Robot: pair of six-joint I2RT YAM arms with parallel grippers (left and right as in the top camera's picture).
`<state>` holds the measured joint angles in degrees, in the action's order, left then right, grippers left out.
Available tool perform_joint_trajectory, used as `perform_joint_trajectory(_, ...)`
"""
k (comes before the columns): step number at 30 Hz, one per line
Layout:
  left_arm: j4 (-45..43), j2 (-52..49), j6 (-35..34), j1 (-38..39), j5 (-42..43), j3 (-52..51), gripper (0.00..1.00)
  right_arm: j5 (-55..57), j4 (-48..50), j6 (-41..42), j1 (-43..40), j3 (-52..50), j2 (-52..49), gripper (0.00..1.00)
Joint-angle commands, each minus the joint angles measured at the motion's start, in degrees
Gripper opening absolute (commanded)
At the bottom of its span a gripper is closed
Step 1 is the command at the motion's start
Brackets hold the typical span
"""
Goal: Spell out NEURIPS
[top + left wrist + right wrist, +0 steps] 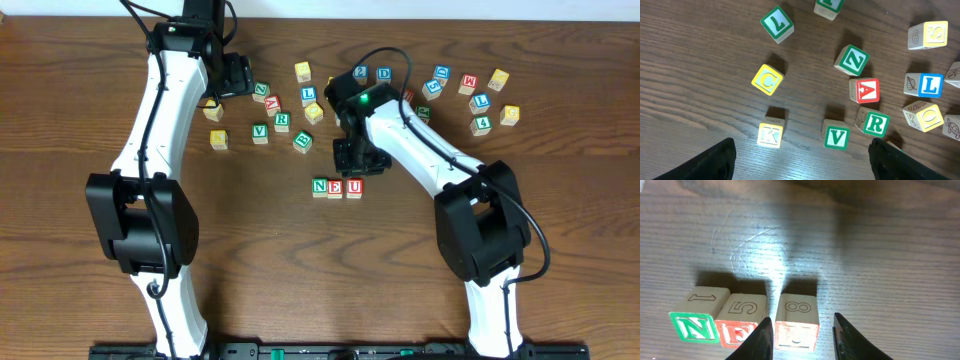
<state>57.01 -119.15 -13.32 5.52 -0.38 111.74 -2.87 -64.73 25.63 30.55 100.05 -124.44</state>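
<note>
Since the row so far reads N, E, U, the coming move hangs, as I judge it, on where the R sits relative to the two arms. Over on the left, the left gripper (802, 152) hovers above the scattered pile with its fingers spread wide and nothing between them. The green-framed R cube (876, 123) lies on the table (250, 250) just ahead of that gripper's right-side fingertip and just beside a green V cube (836, 137). Moving rightward, the N cube (320, 187), E cube (337, 187) and U cube (796, 330) stand side by side near the middle of the table. Their line runs left to right, and bare wood beside the U marks where the next letter belongs. The right gripper (801, 325) hangs directly over the U with its jaws parted a little wider than the cube. A strip of wood shows between the cube and one finger, so I read it as straddling the U, not clamping it. From that gripper the R lies off to the left and farther back, beyond the row and well apart from it. The left arm looks the nearer to the R, while the right arm is the nearer to the waiting slot. Farther right, more loose cubes (480, 102) are scattered, and I cannot pick out the I, P or S among them.
</note>
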Motion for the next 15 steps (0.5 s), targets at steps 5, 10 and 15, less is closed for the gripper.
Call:
perform_joint_trajectory(5,-0.04,-0.68,-0.33,0.02,-0.94,-0.63,0.84,0.98,0.79,0.46,-1.46,0.92,1.42,0.31)
perform_joint_trajectory(10,-0.13,-0.68,-0.33,0.02,-0.94,-0.63,0.84,1.7,3.32,0.46,-1.01,-1.73,1.42,0.19)
perform_joint_trajectory(15,-0.13,-0.68,-0.31,0.02,-0.94,-0.63,0.84,1.73,5.11,0.46,-0.87,-4.11,1.42,0.15)
